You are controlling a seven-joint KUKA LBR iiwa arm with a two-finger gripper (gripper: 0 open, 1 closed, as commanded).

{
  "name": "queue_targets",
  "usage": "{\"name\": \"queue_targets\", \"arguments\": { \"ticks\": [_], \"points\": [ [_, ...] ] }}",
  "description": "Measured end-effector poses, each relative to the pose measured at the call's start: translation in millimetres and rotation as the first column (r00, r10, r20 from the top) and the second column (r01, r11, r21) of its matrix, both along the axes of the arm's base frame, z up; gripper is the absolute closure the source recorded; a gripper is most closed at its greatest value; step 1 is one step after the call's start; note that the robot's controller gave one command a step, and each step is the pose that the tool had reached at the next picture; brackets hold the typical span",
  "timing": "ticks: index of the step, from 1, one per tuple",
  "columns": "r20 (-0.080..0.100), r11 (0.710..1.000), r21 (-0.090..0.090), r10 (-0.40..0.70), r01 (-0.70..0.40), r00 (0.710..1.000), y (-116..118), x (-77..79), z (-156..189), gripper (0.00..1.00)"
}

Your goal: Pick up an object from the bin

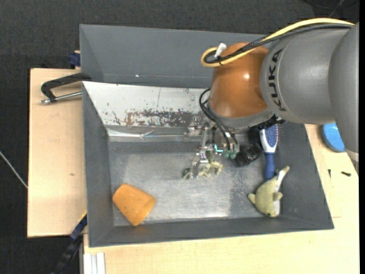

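Observation:
My gripper (203,165) hangs below the orange wrist cover, low over the middle of the bin floor. A small black thing (246,154) lies just to its right. A blue-handled brush (269,148) with white bristles lies along the bin's right side. A pale yellowish toy fish (268,195) rests in the front right corner. None of these touches the gripper as far as I can see.
An orange wedge-shaped block (133,204) lies in the bin's front left corner, well away from the gripper. The arm and its orange cover reach in from the right and hide the back right part of the bin.

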State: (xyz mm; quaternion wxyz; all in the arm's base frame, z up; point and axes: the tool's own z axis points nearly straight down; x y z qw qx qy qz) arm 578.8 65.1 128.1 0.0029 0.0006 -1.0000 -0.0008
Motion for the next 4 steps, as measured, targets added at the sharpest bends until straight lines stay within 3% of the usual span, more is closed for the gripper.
{"name": "queue_targets", "arguments": {
  "ticks": [1, 4],
  "points": [
    [0.014, 0.956, -0.001, 0.294, -0.294, 0.956, -42.7, -4.2, -55.0, 0.00],
    [0.012, 0.957, -0.001, 0.291, -0.291, 0.957, -39.4, -0.1, -50.8, 0.00]
  ]
}}
